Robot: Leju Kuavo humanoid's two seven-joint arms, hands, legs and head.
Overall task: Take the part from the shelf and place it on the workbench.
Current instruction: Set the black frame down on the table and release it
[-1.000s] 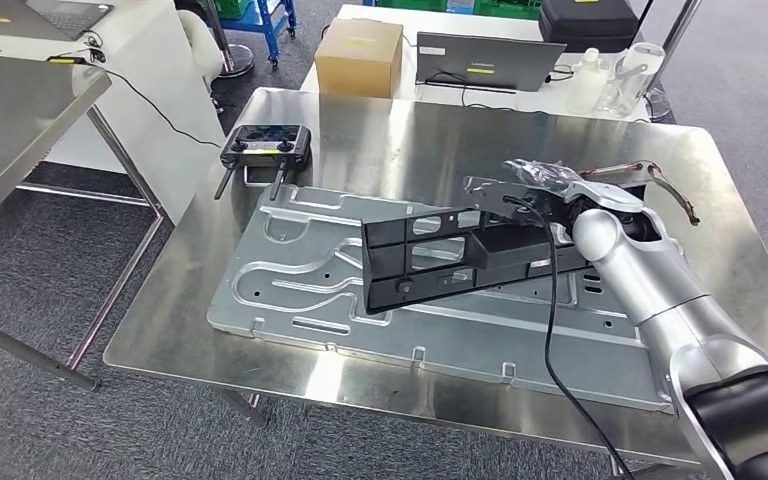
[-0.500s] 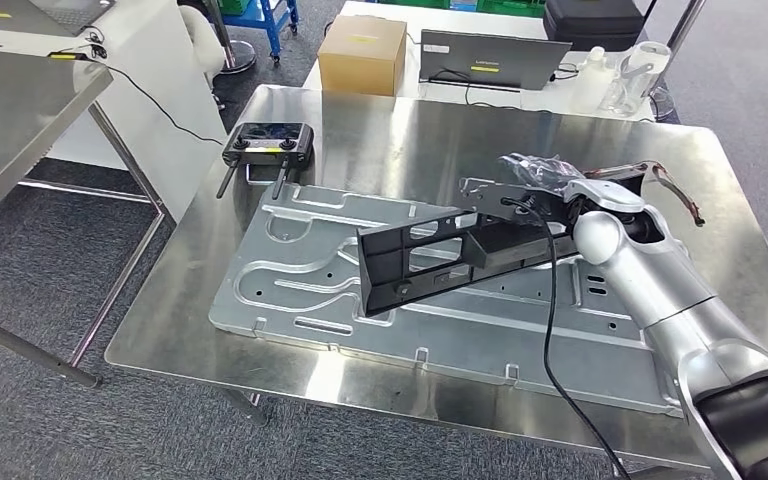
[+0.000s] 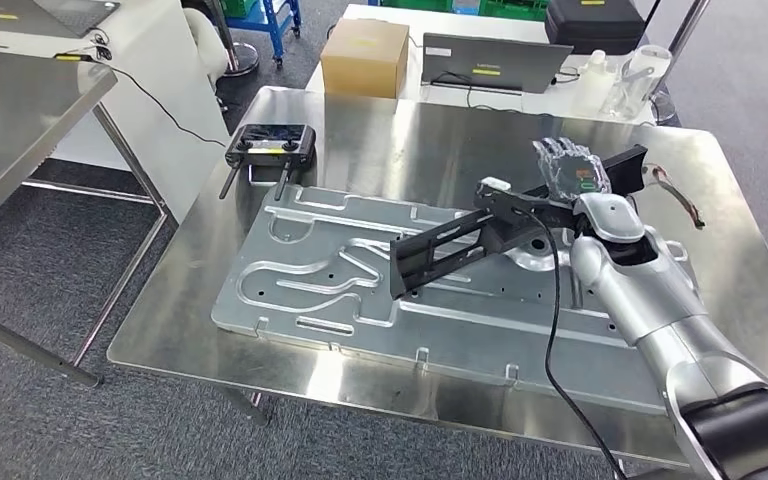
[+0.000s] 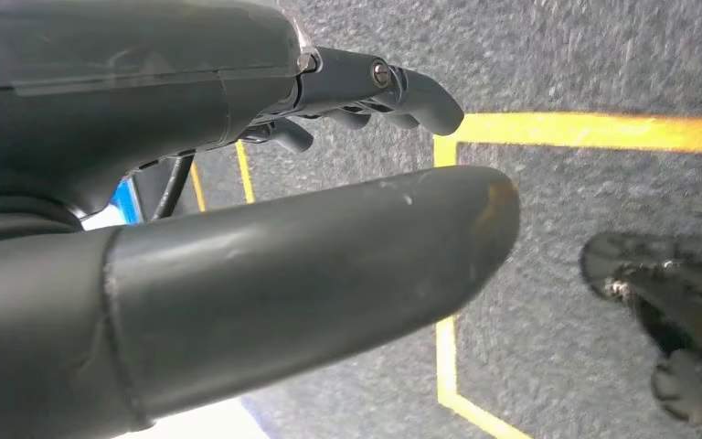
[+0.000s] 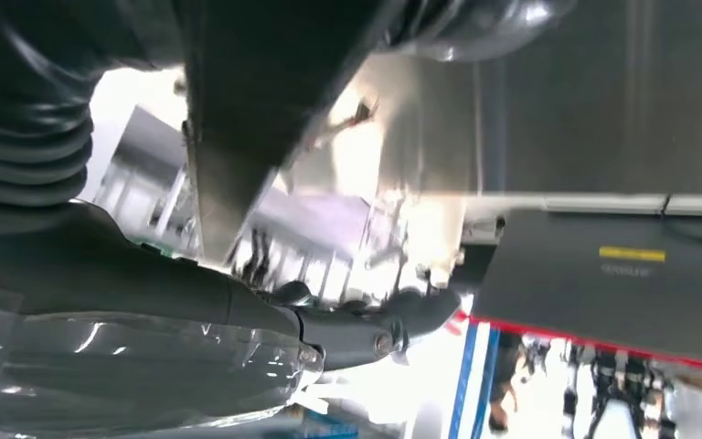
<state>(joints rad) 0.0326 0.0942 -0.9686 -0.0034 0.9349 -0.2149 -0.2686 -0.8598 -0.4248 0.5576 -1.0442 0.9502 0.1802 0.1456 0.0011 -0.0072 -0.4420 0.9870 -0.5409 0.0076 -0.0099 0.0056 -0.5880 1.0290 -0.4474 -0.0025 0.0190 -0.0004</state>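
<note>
Workbench (image 3: 430, 130): steel top, carrying a large stamped metal plate (image 3: 310, 290) and a black remote controller (image 3: 267, 145).
Part (image 3: 460, 240): long black bracket, tilted over the plate, its far end by the open right hand (image 3: 568, 172).
Left hand (image 4: 238, 210): holds nothing, fingers apart, above grey carpet (image 4: 603, 73) with yellow lines.
Room: cardboard box (image 3: 364, 57) and laptop (image 3: 492, 60) on a white table behind.

Right hand (image 5: 238, 302) beside dark part (image 5: 265, 82); laptop (image 5: 612, 283) nearby.
</note>
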